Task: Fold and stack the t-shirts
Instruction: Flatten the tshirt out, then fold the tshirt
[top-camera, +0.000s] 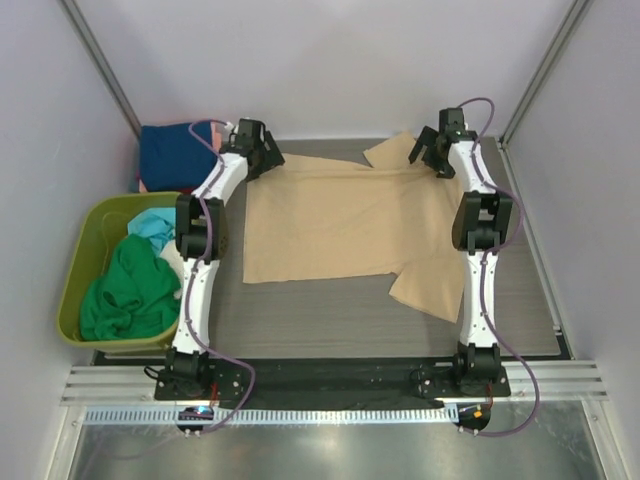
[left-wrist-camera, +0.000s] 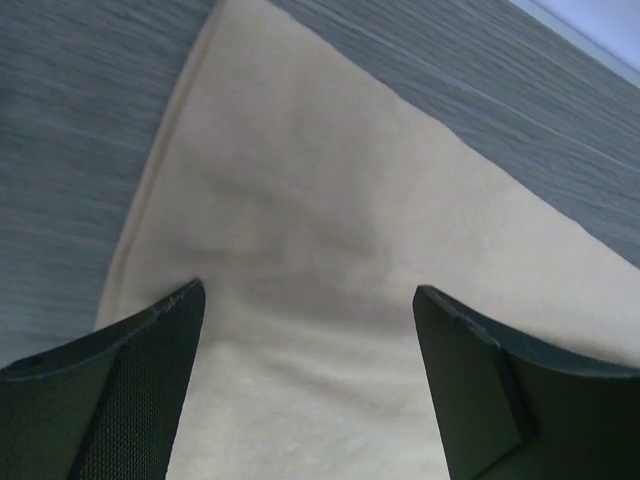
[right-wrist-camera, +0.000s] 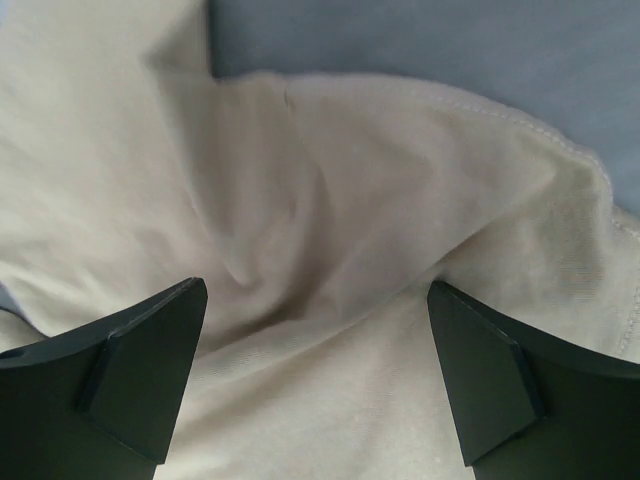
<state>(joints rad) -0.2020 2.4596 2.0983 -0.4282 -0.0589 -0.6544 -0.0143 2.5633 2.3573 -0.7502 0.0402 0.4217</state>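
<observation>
Nearest the arm bases, the bare grey wood-grain bench lies in front of a large tan cloth t-shirt, which is spread flat at the bench's centre with one sleeve pointing toward the near right. At the left edge, an olive-green plastic bin holds a crumpled green cloth t-shirt and, behind it, a teal cloth t-shirt. Farther back, both arms reach to the tan t-shirt's far edge. The left fingers stand wide apart over its far left corner, where a hemmed edge meets the bench, and hold nothing. The right fingers likewise gape wide over rumpled fabric beside a stitched hem at the far right; whether either pair's tips touch the cloth cannot be told. In the far left corner, a folded navy blue cloth t-shirt rests just beyond the bin.
</observation>
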